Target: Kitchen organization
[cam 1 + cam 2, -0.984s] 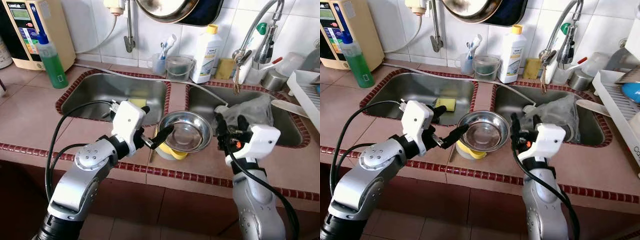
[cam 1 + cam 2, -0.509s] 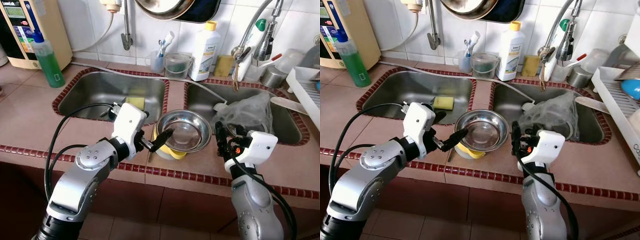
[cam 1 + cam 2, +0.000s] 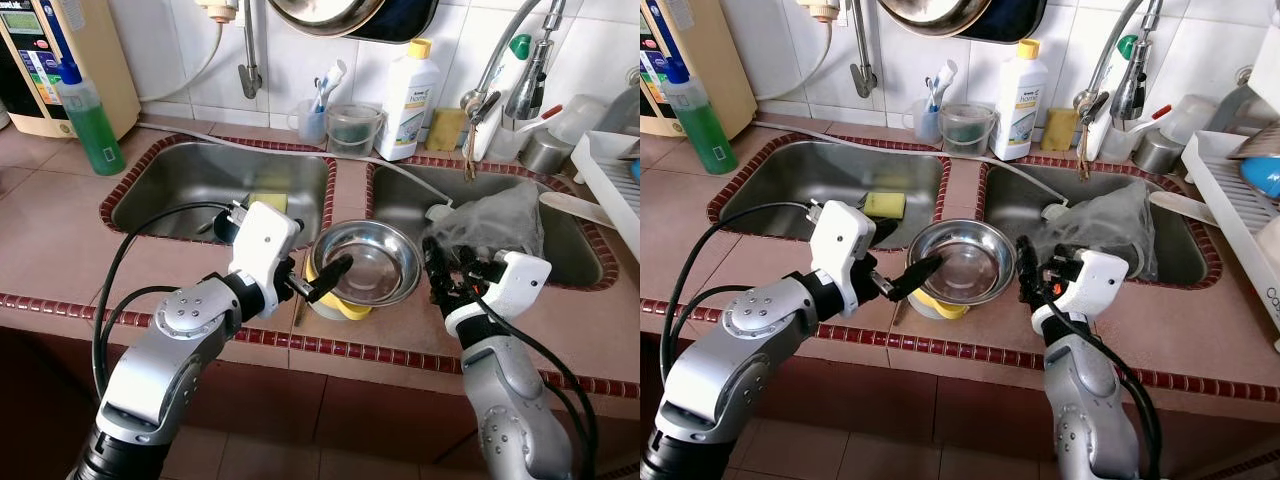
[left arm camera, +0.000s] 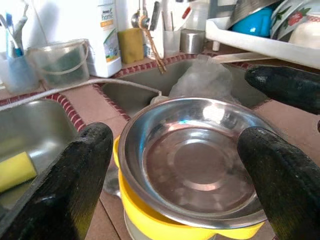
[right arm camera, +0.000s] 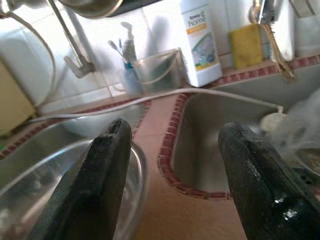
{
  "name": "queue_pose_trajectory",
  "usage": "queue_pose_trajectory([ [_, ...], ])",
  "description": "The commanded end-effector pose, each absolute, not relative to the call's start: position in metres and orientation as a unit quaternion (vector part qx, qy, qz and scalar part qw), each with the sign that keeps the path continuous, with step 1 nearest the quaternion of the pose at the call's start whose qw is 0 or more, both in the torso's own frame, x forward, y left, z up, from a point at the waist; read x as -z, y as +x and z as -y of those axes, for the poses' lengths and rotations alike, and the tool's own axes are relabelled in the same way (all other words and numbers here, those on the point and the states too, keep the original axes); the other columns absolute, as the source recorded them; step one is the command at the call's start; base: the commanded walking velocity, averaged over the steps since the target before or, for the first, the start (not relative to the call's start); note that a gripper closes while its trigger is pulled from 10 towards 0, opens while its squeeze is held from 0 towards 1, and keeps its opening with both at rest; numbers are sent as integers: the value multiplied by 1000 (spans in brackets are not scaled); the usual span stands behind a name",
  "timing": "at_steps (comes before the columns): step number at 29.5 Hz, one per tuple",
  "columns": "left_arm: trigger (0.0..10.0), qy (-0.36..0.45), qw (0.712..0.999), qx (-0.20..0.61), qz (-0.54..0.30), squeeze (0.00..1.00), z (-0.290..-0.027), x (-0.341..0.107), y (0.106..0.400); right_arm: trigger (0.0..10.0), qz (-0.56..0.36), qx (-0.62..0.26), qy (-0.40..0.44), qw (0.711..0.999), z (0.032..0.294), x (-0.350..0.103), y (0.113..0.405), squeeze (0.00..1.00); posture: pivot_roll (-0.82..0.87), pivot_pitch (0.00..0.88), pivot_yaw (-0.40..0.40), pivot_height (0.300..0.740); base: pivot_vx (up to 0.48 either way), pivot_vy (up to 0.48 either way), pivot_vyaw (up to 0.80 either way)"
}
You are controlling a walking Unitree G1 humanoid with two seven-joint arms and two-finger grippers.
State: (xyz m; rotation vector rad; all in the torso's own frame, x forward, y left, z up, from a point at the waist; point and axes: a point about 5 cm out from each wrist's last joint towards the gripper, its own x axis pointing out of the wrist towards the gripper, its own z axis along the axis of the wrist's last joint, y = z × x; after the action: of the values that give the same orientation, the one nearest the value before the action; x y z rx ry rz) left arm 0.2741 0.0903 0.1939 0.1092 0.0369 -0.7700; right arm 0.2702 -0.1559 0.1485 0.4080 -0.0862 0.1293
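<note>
Your two arms are silver metal, built of rounded segments. The left arm [image 3: 165,365] has a round joint cap ringed with small screws and ends below in a black ribbed cuff. A black cable loops out from it up to a white boxy wrist housing [image 3: 262,243]. The right arm [image 3: 510,400] wears the same white housing [image 3: 515,283], with an orange spot near its base and its own black cable. Your fingers [image 4: 65,195] are long, black and rough-textured with rounded tips.
</note>
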Motion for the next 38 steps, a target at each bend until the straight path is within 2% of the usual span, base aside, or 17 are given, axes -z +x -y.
queue_pose_trajectory([
  [1, 10000, 63, 922, 382, -18, 0, -88, -194, 270, 10000, 42, -81, 218, 972, 161, -154, 266, 0, -31, 55, -40, 740, 0, 0, 0],
  [16, 10000, 59, 918, 391, -13, 0, -82, -196, 269, 10000, 8, -153, 256, 954, 181, -175, 264, 0, -47, 52, -47, 740, 0, 0, 0],
  [17, 10000, 58, 918, 392, -12, 0, -82, -197, 269, 10000, 3, -160, 263, 951, 183, -176, 264, 416, -49, 53, -49, 740, 0, 0, 0],
  [18, 10000, 58, 918, 392, -12, 0, -81, -197, 269, 10000, -1, -164, 266, 950, 186, -178, 266, 1000, -50, 52, -50, 740, 0, 0, 0],
  [30, 10000, 54, 920, 388, -9, 0, -80, -198, 270, 10000, -38, -175, 306, 935, 206, -177, 277, 1000, -54, 64, -57, 740, 0, 0, 0],
  [31, 10000, 53, 920, 388, -9, 0, -80, -198, 270, 10000, -42, -172, 308, 935, 208, -177, 279, 835, -53, 65, -58, 740, 0, 0, 0],
  [32, 10000, 52, 921, 387, -8, 0, -80, -198, 270, 10000, -51, -172, 315, 932, 209, -175, 280, 0, -53, 65, -58, 740, 0, 0, 0],
  [38, 10000, 48, 923, 383, -5, 0, -79, -199, 272, 10000, -84, -187, 320, 925, 215, -168, 290, 0, -53, 67, -65, 740, 0, 0, 0],
])
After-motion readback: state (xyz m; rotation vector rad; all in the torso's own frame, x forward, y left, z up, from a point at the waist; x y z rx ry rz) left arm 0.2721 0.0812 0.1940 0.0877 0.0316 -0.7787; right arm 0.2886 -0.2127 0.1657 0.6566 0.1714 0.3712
